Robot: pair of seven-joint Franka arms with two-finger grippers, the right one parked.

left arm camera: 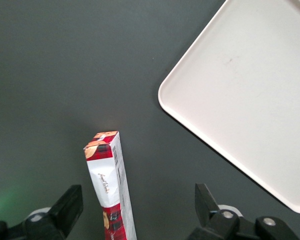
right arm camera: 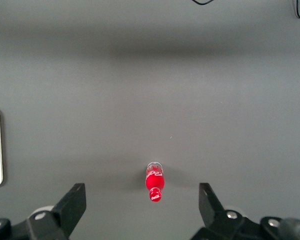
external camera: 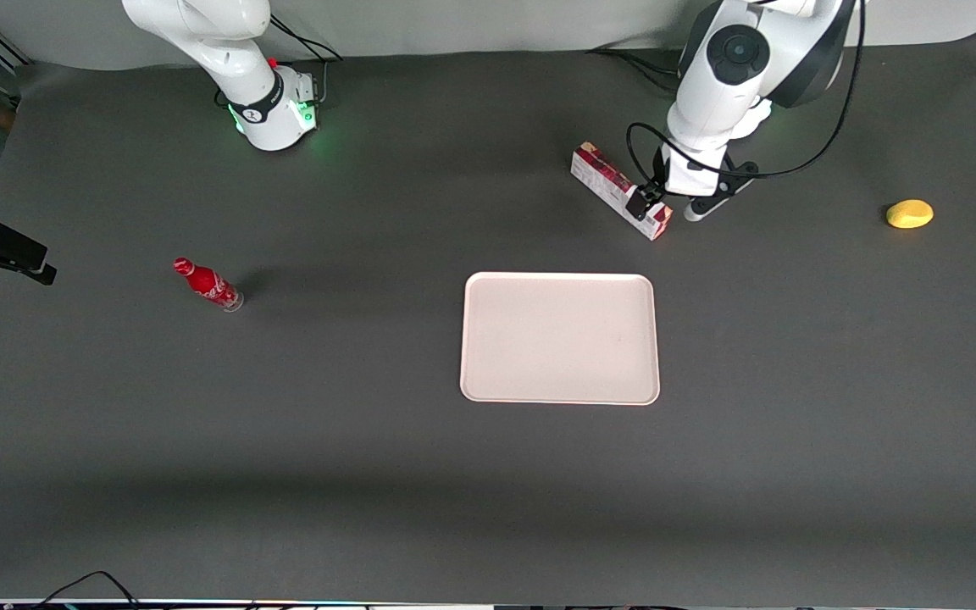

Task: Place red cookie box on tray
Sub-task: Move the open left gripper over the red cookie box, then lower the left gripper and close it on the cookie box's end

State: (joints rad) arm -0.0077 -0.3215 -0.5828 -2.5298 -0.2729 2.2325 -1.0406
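Now the red cookie box (left arm camera: pixel 111 190) lies well below the gripper's (left arm camera: pixel 139 210) spread fingers (left arm camera: pixel 70 206).

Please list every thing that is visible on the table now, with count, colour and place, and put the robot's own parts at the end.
red cookie box: one, dark red with white panels, lying on the table, farther from the front camera than the tray.
tray: one, pale pinkish-white, flat on the table near its middle, nothing on it.
bottle: one, small, red, standing toward the parked arm's end of the table.
yellow object: one, rounded, toward the working arm's end of the table.
table: one, dark grey surface.
gripper: one, black fingers, open, high above the table, not yet down around the red cookie box.
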